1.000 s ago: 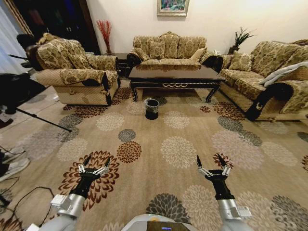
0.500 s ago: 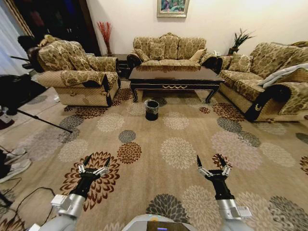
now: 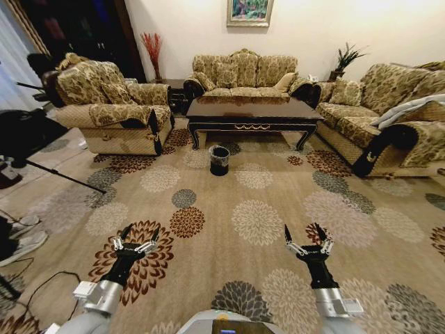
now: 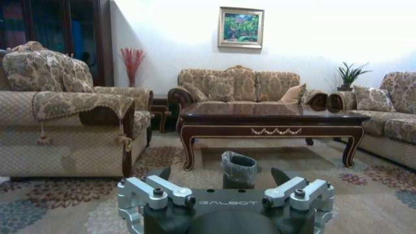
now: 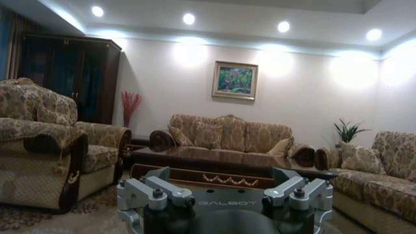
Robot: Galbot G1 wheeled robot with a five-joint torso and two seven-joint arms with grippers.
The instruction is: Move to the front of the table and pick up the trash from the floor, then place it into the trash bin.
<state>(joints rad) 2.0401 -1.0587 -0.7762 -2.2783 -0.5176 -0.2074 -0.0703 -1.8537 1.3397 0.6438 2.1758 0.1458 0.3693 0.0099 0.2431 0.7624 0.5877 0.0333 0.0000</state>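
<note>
I hold both arms low and forward, left gripper (image 3: 135, 239) and right gripper (image 3: 306, 237) spread open, empty, ready; table (image 3: 252, 111) and bin (image 3: 219, 158) far ahead.

Your left end effector (image 3: 135, 236) was held low and forward on the left of the head view, its two fingers spread apart with nothing between them. Your right end effector (image 3: 306, 236) was held at the same height on the right, fingers likewise spread and empty. Both forearms extended straight ahead, roughly parallel, well apart from each other. In each wrist view, the fingertips (image 4: 164, 173) stood clearly separated.
</note>
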